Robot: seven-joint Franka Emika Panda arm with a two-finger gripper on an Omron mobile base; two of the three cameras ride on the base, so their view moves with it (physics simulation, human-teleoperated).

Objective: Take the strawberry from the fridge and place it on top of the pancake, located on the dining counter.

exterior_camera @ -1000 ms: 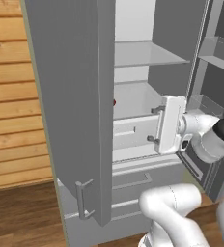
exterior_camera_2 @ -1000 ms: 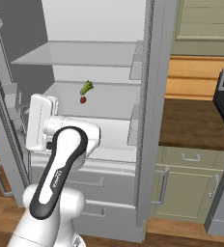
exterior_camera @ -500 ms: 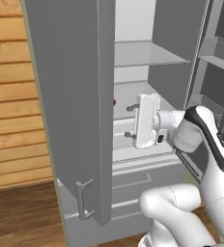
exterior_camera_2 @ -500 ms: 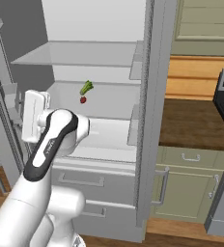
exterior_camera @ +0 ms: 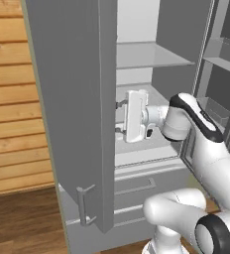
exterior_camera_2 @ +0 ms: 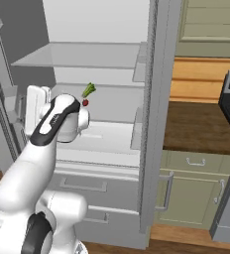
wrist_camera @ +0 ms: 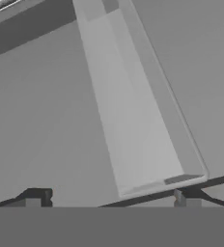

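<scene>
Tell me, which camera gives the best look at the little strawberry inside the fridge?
The right base view: the strawberry sits in the open on a fridge shelf, beside a green item. I can't make it out in the left base view or the hand view.

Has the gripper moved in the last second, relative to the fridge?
Yes. In the left base view the gripper has swung left across the fridge interior, toward the left door's inner edge.

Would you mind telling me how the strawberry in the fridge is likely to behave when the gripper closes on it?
The strawberry looks tiny and rounded, so it may roll off the fridge shelf if nudged. It is far smaller than the open gripper, so it is probably light and could slip between the fingers. Being a berry, it likely bruises.
</scene>
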